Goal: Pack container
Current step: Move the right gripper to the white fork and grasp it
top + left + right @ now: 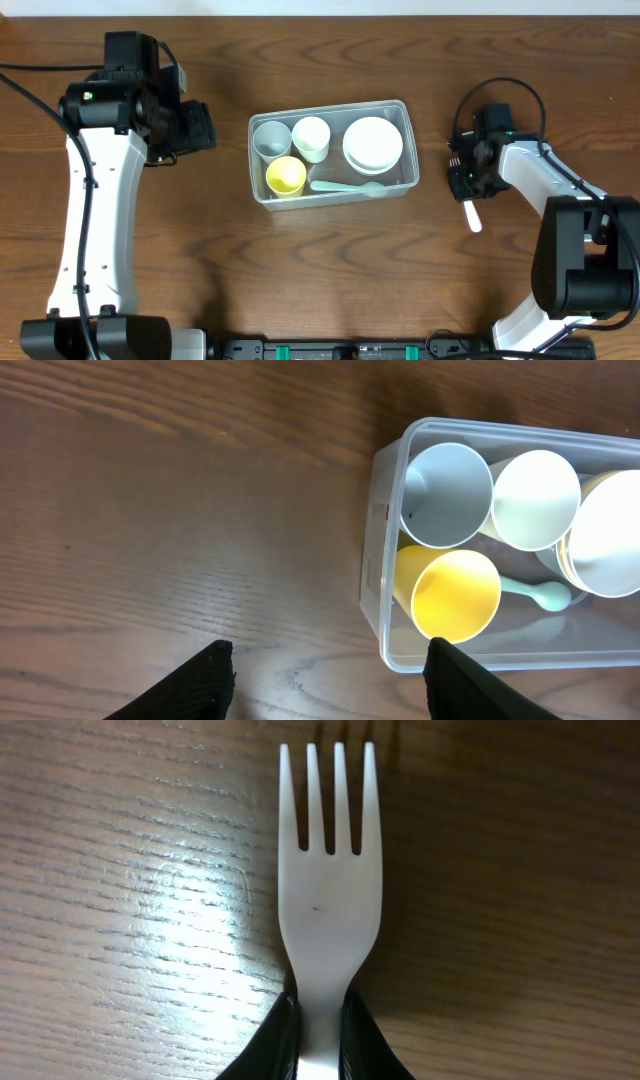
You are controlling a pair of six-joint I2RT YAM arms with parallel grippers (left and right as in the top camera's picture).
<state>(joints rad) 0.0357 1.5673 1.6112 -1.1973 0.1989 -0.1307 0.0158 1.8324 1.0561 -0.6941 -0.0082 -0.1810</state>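
my right gripper (320, 1058) is clamped tight on the handle of a white plastic fork (328, 890), which is smooth and matte with four slim tines, held over the dark, glossy wood-grain table (120, 900); i can't tell whether the fork touches the wood. my left gripper (328, 665) is spread wide with nothing between its black fingers (205, 680). the container (328, 107) is a clear plastic tub, rectangular with rounded corners and a raised rim, sitting mid-table between my two arms. inside it are a grey-blue cup (270, 138), a pale mint cup (311, 137) and a yellow cup (286, 176) at my left end, a stack of round white bowls (373, 143) at my right end, and a pale green spoon (345, 186) along the near wall. the tub's left end lies just ahead of my open left fingers, near but apart. it stands clear of my right fingers and the fork, off to their left
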